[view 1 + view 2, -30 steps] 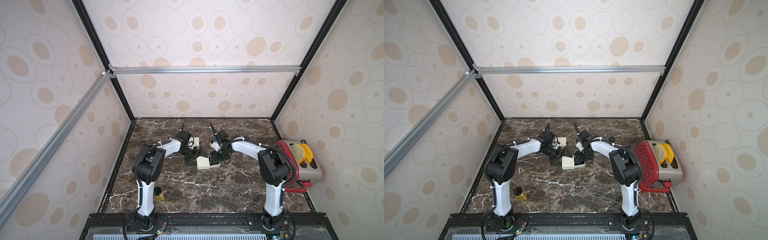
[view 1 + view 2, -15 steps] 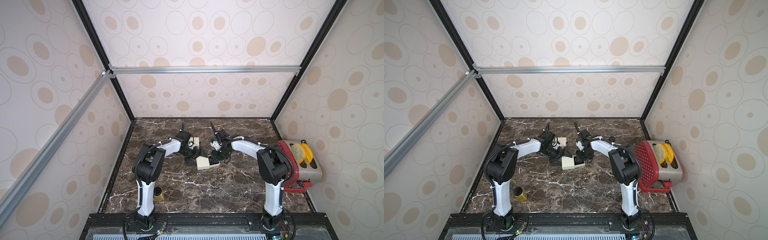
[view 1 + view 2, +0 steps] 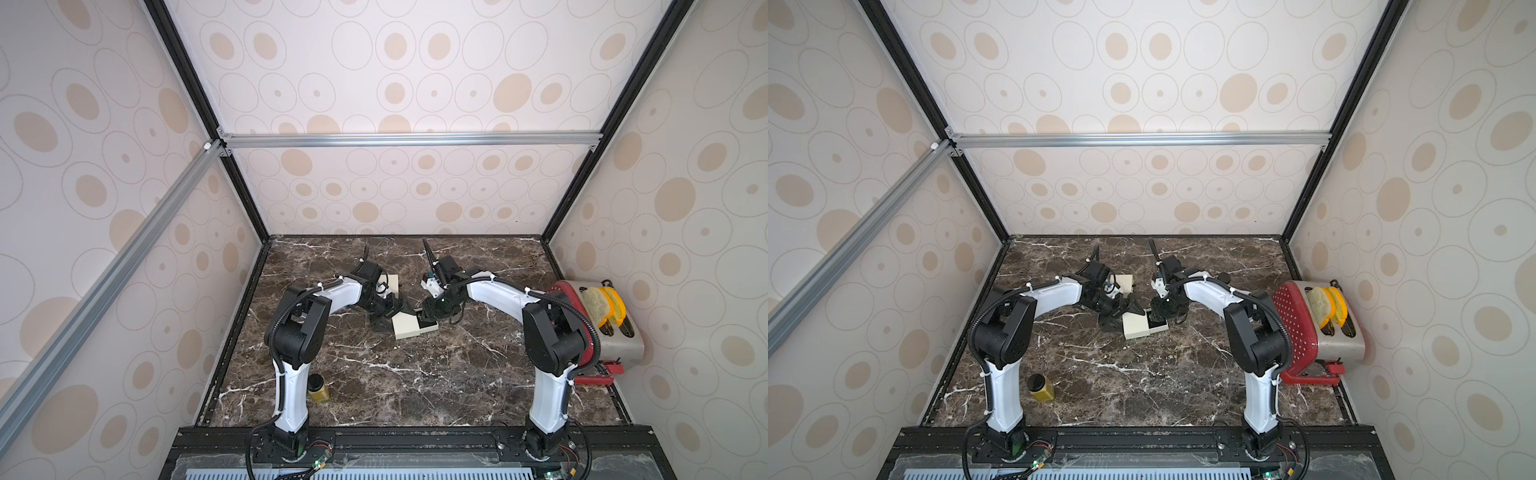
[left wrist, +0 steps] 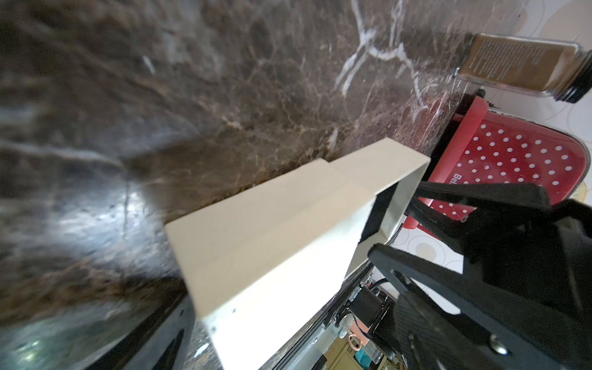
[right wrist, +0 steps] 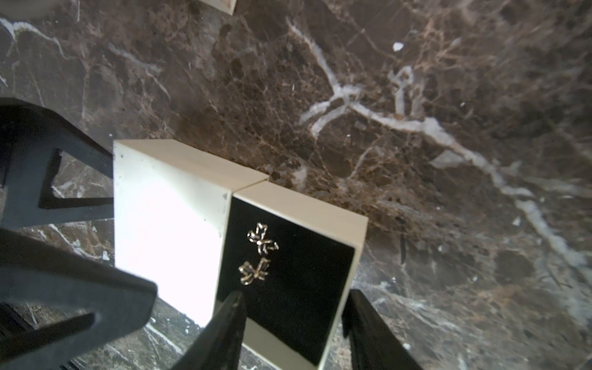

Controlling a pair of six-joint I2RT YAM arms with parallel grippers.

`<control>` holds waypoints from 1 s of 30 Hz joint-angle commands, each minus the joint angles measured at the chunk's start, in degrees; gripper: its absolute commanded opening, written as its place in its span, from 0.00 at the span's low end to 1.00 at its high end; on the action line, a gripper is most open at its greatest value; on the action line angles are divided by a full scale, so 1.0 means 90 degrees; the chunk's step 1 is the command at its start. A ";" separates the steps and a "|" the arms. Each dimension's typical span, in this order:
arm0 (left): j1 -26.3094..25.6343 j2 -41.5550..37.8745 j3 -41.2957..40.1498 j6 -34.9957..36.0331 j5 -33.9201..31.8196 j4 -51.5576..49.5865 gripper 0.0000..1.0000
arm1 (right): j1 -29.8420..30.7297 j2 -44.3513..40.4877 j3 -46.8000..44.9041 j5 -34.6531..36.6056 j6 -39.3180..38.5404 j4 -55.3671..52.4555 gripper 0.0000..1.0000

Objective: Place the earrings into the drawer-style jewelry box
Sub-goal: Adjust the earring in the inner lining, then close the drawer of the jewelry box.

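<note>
Left gripper (image 3: pixel 388 316) and right gripper (image 3: pixel 428 321) flank the box (image 3: pixel 405 327), closing both sides; the near tabletop (image 3: pixel 415 386) lies mostly bare. A toaster (image 3: pixel 617 340) blocks the right edge; a jar (image 3: pixel 318 388) stands front-left.

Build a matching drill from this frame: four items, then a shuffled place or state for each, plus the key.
Items
1. earrings
2. spice jar
3. toaster
4. left gripper

Places or states
A. red dotted side, beyond the right arm
B. open, fingers either side of the cream sleeve
C. on the black lining of the pulled-out drawer
D. on the marble table, beside the base of the left arm

Pairs: 1-C, 2-D, 3-A, 4-B
</note>
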 commanded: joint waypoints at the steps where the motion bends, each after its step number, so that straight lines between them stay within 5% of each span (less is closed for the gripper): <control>1: -0.0078 0.0116 0.0034 -0.0013 -0.0117 -0.0024 0.99 | 0.0002 -0.0205 -0.0133 -0.0019 -0.0066 -0.0156 0.57; 20: -0.0097 0.0356 0.0492 -0.0069 -0.0173 -0.0126 0.99 | -0.0088 0.0112 -0.0177 -0.0633 0.0438 0.0090 0.88; 25: -0.0162 0.0425 0.0561 -0.0088 -0.0177 -0.0127 0.99 | 0.0007 0.0204 -0.0073 -0.0540 0.0509 0.0057 0.83; 30: -0.0220 0.0469 0.0645 -0.0111 -0.0183 -0.0131 0.99 | 0.0144 0.0462 0.0209 -0.0411 0.0528 -0.0073 0.61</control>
